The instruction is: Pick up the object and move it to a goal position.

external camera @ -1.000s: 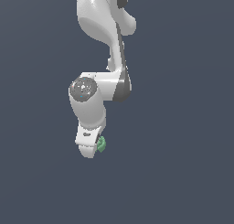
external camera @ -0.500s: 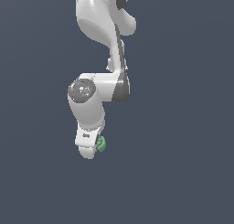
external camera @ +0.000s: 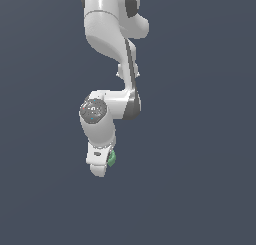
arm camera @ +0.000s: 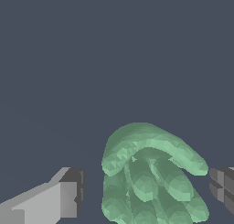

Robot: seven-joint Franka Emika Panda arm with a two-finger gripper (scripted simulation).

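Plain dark slate backdrop, lumpy green object between the pincer fingers, grip unclear, ridges fanned lengthwise.

Through the wrist camera I see the green object filling the space between my two fingers, a lumpy cluster of rounded lobes under a curved ridge. One finger is pale grey with a darker tip and stands a little apart from the blob; the other fingertip, dark and ridged, sits just beside it. Behind is flat dark blue-grey.
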